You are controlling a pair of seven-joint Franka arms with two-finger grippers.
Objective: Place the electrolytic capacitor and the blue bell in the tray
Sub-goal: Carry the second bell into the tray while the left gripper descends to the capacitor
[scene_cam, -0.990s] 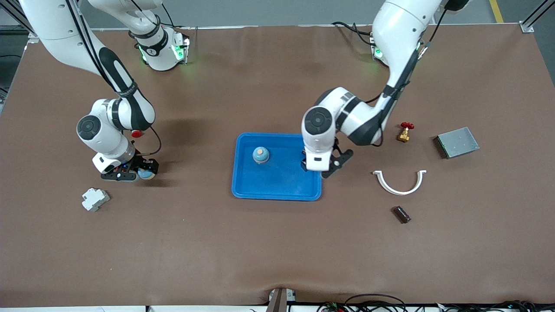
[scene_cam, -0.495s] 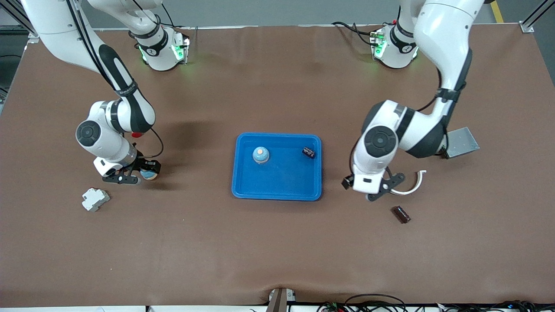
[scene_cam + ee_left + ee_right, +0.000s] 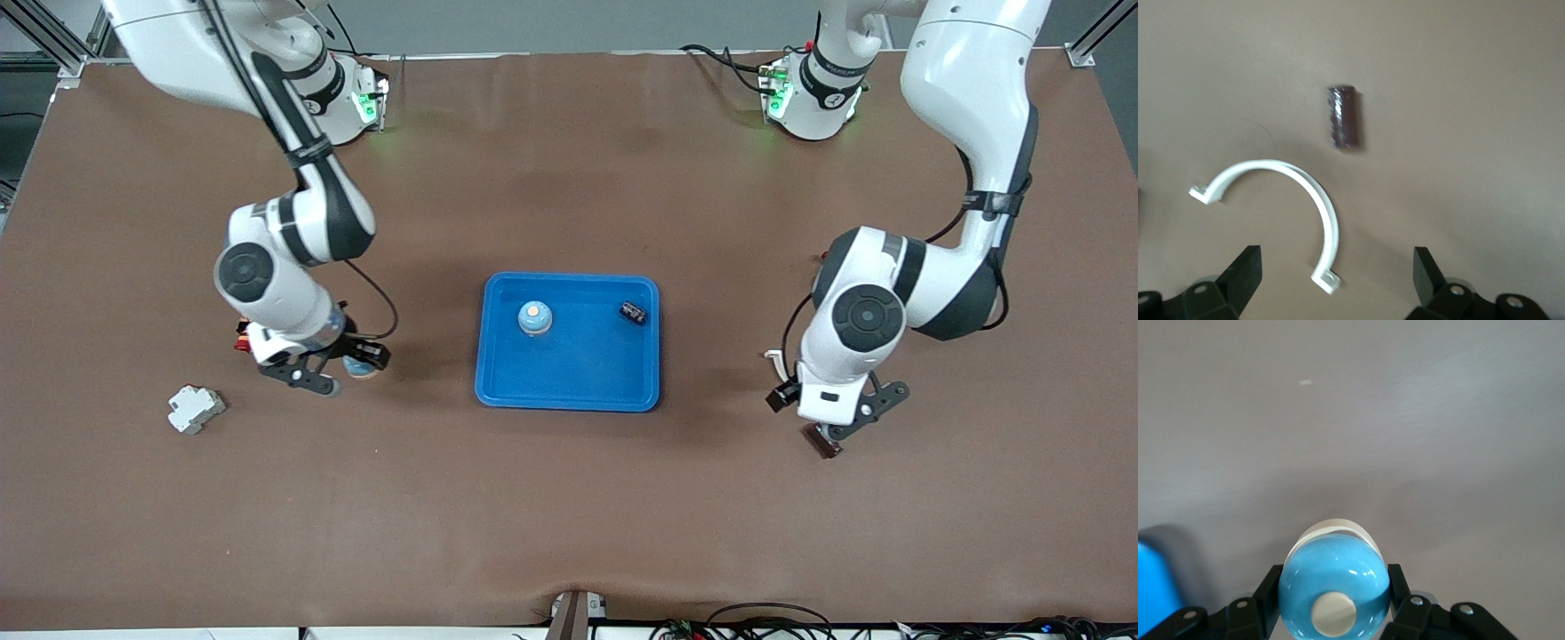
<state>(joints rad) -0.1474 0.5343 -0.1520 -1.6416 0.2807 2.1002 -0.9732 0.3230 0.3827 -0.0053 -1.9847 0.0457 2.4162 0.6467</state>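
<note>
The bright-blue tray (image 3: 569,391) lies mid-table. In it stand a blue bell (image 3: 535,317) and a dark electrolytic capacitor (image 3: 633,312). My right gripper (image 3: 342,366) is shut on a second blue bell (image 3: 359,365), held above the table on the right arm's side of the tray. The right wrist view shows this bell (image 3: 1333,583) between the fingers (image 3: 1268,590). My left gripper (image 3: 836,427) is open over a second capacitor (image 3: 824,444). The left wrist view shows that capacitor (image 3: 1343,116) and the open, empty gripper (image 3: 1337,270).
A white half-ring clamp (image 3: 1281,193) lies under my left gripper, mostly hidden by the arm in the front view. A white blocky part (image 3: 195,408) lies toward the right arm's end of the table. A corner of the tray (image 3: 1155,587) shows in the right wrist view.
My left gripper let go of a capacitor in the tray and swung out over the second capacitor. My right gripper, holding the second bell, moved toward the tray.
</note>
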